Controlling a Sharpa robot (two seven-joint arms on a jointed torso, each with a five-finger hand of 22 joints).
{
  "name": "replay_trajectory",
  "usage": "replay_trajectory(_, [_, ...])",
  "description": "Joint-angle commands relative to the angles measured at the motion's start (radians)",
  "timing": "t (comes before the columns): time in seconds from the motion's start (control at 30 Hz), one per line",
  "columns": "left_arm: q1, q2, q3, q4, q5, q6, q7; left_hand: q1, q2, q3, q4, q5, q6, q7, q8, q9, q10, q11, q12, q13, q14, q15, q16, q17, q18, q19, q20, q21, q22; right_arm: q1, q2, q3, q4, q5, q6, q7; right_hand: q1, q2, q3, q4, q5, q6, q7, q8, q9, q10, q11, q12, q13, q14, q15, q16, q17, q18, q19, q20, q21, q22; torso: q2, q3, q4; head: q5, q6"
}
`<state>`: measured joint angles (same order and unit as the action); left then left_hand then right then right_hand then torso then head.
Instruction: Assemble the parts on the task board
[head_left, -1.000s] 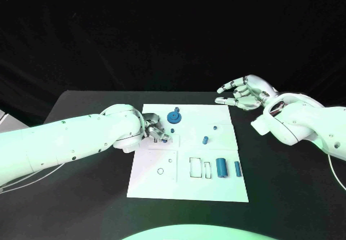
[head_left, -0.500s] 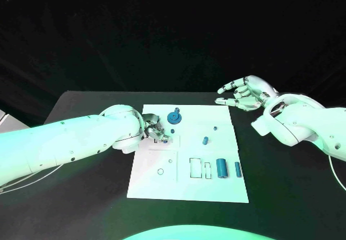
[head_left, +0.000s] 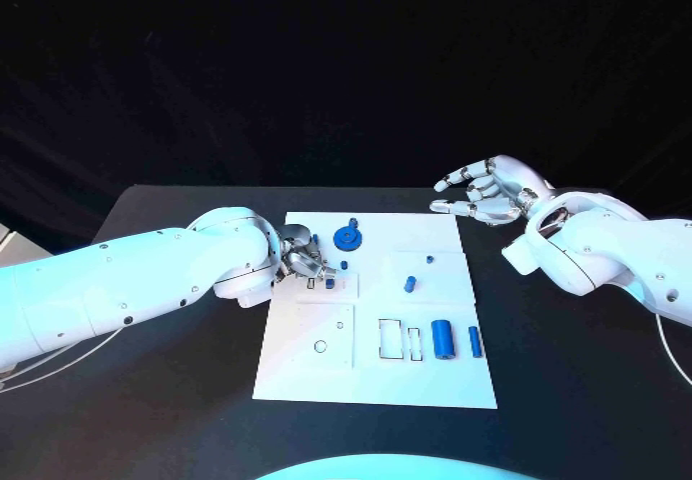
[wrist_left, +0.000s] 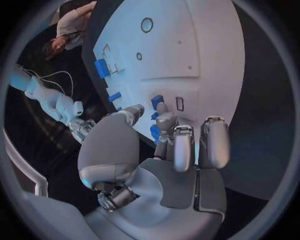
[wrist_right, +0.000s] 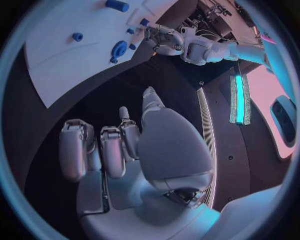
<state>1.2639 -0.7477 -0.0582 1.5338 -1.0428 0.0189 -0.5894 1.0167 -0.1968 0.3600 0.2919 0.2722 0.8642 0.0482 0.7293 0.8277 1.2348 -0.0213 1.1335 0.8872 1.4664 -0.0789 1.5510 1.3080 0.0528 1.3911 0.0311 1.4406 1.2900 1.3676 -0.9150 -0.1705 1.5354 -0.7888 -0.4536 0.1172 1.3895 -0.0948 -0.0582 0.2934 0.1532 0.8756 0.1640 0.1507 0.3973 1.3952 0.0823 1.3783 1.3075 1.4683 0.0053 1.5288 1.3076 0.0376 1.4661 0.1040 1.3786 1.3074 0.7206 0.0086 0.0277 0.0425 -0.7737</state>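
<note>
We raise our left hand above a small blue part (head_left: 330, 282) on the task board (head_left: 433, 380), best kept upright, while our right hand (head_left: 483, 190) hovers empty, fingers spread.

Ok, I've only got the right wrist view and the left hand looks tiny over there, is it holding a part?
Observer: The left wrist view shows the left hand with its fingertips just above a small blue part; it doesn't look gripped.
Operator: Is there a free slot near it?
Observer: Yes, an empty rectangular slot lies just beside those fingertips on the task board.
</note>
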Motion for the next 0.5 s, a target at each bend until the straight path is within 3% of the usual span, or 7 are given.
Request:
replay_trajectory(0.03, [0.010,-0.006,0.009,0.010,0.064,-0.007,-0.002,0.010,0.003,-0.013,0.001,0.000,-0.028,0.019,-0.044,-0.027,-0.026,0.017,-0.024,-0.034,0.088,0.017,-0.008,0.218,0.012,-0.011,0.011,-0.009,-0.011,-0.001,0.002,0.000,-0.003,-0.009,0.003,0.004,-0.002,0.009,-0.006,-0.003,0.001,-0.002,0.001,0.004,-0.002,-0.009,0.000,-0.005,0.068,0.077,0.001,-0.004,0.165,0.006,0.020,0.006,-0.004,0.164,0.000,0.0008,0.0011,0.001,0.004])
replay_trajectory(0.07, [0.015,-0.008,0.012,0.012,0.068,-0.005,-0.003,0.011,0.006,-0.023,0.001,0.000,-0.036,0.028,-0.070,-0.044,-0.028,0.025,-0.024,-0.037,0.087,0.024,-0.008,0.217,0.012,-0.011,0.018,-0.009,-0.009,-0.002,0.002,0.000,-0.004,-0.009,0.003,0.004,-0.002,0.009,-0.006,-0.003,0.001,-0.002,0.001,0.004,-0.002,-0.009,0.000,-0.005,0.068,0.077,0.001,-0.004,0.165,0.006,0.020,0.006,-0.004,0.164,0.000,0.0007,0.0009,0.001,0.005])
replay_trajectory(0.3, [0.040,-0.023,0.033,0.010,0.081,0.030,-0.006,0.007,0.007,-0.032,0.002,-0.004,-0.032,0.030,-0.080,-0.051,-0.025,0.027,-0.019,-0.033,0.089,0.026,-0.006,0.221,0.011,-0.008,0.021,-0.008,-0.006,-0.004,0.005,0.000,-0.007,-0.008,0.005,0.004,-0.003,0.010,-0.007,-0.002,0.000,-0.002,0.001,0.004,-0.002,-0.010,0.000,-0.006,0.067,0.076,0.001,-0.005,0.163,0.006,0.019,0.006,-0.006,0.163,0.001,0.0013,0.0001,0.004,0.011])
replay_trajectory(0.37, [0.046,-0.025,0.040,0.000,0.085,0.050,-0.005,0.010,0.012,-0.032,0.001,-0.003,-0.028,0.030,-0.083,-0.053,-0.026,0.027,-0.020,-0.036,0.088,0.027,-0.007,0.219,0.012,-0.009,0.022,-0.008,-0.007,-0.004,0.005,0.000,-0.008,-0.008,0.006,0.004,-0.003,0.010,-0.007,-0.002,0.000,-0.002,0.001,0.004,-0.002,-0.010,0.000,-0.006,0.067,0.076,0.001,-0.005,0.163,0.006,0.019,0.006,-0.006,0.163,0.001,0.0010,0.0007,0.004,0.013])
replay_trajectory(0.5, [0.071,-0.018,0.049,-0.051,0.107,0.090,0.001,0.068,0.024,-0.021,-0.001,0.006,-0.023,0.034,-0.111,-0.073,-0.031,0.030,-0.027,-0.050,0.084,0.029,-0.014,0.208,0.015,-0.015,0.024,-0.015,-0.017,-0.005,0.004,0.000,-0.009,-0.008,0.006,0.003,-0.003,0.010,-0.007,-0.002,0.000,-0.003,0.001,0.004,-0.002,-0.010,0.000,-0.006,0.067,0.076,0.001,-0.005,0.163,0.006,0.020,0.006,-0.006,0.163,0.002,0.0006,0.0000,0.005,0.015])
